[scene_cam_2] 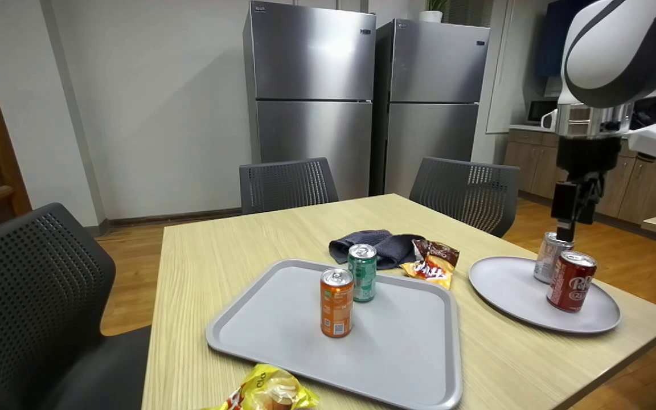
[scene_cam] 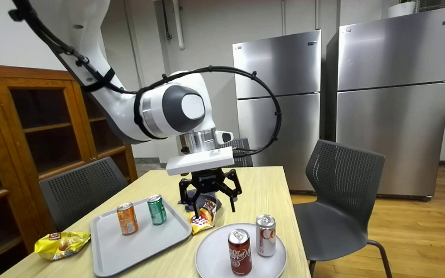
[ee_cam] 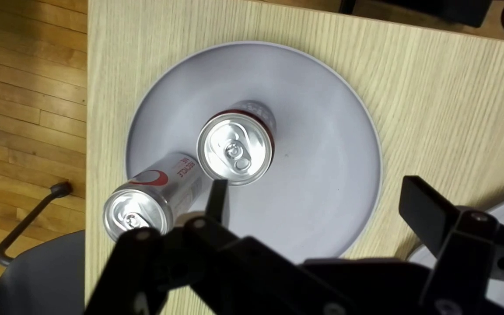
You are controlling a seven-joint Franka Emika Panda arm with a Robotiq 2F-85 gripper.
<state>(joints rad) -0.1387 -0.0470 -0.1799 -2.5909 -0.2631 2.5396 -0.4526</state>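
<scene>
Wrist view: the empty gripper (ee_cam: 315,188) hung spread near the plate (ee_cam: 322,127), apparently pre-grasp; taking the red can (ee_cam: 236,149) needed realignment.

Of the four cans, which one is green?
The green can is the one on the tray beside the orange can; the red can and silver can stand on the plate.

Counted on one table (scene_cam_2: 231,247): four drink cans (scene_cam: 240,253), two left, two right; one tray (scene_cam_2: 405,336); one plate (ee_cam: 317,144); one cloth (scene_cam_2: 390,250); at least two snack bags (scene_cam: 62,246), the far wrapper (scene_cam_2: 435,266) too crumpled to count. Also noted: three chairs (scene_cam: 344,168); two refrigerators (scene_cam: 278,69); one potted plant (scene_cam_2: 431,15).
</scene>
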